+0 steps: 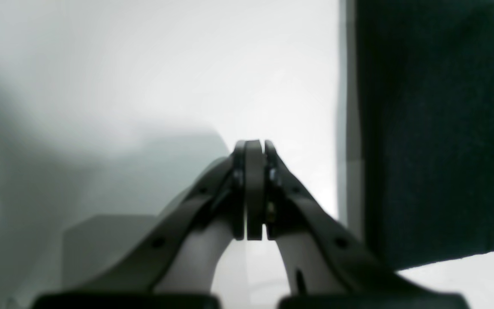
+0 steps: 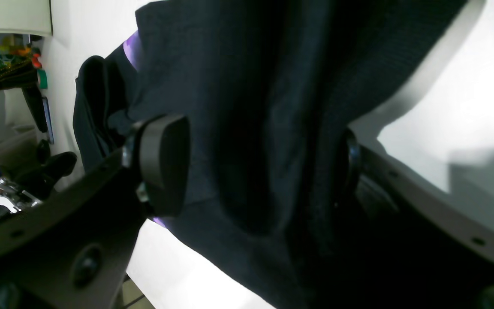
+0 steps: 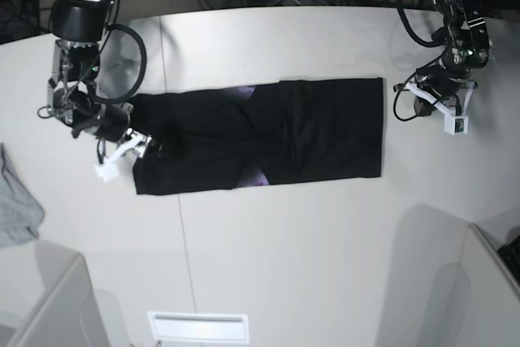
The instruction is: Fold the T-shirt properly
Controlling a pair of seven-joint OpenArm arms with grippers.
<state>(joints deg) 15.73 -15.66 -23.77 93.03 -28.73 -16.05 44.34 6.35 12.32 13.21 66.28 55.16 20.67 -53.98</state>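
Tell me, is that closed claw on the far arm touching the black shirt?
Apart. The left wrist view shows the left gripper shut on nothing over bare white table, with a strip of table between it and the T-shirt edge.
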